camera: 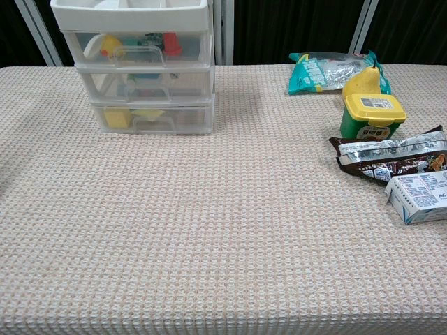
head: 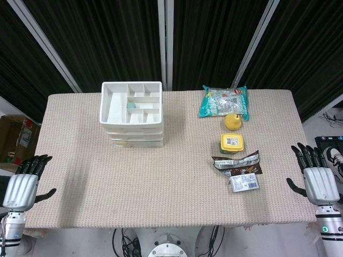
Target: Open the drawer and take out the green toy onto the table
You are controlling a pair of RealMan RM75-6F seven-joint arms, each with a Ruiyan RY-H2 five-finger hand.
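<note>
Right side of the table [head: 107, 187]: teal snack bag [head: 223, 100], yellow pear-ish toy [head: 232, 121], green tub with yellow lid [camera: 372, 116], brown wrapper [camera: 388, 157], small white box [camera: 421, 196].

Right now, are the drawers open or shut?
Shut. In the chest view all three drawers sit flush in the cabinet, fronts in line, none pulled out.

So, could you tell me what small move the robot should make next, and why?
Probably bring the left hand in toward the drawer unit, aiming for the top drawer's handle. All three drawers look closed, both hands rest open at the table's edges, and the left is on the unit's side. Something green shows through the top drawer's front, though it's too unclear to confirm as the toy.
</note>
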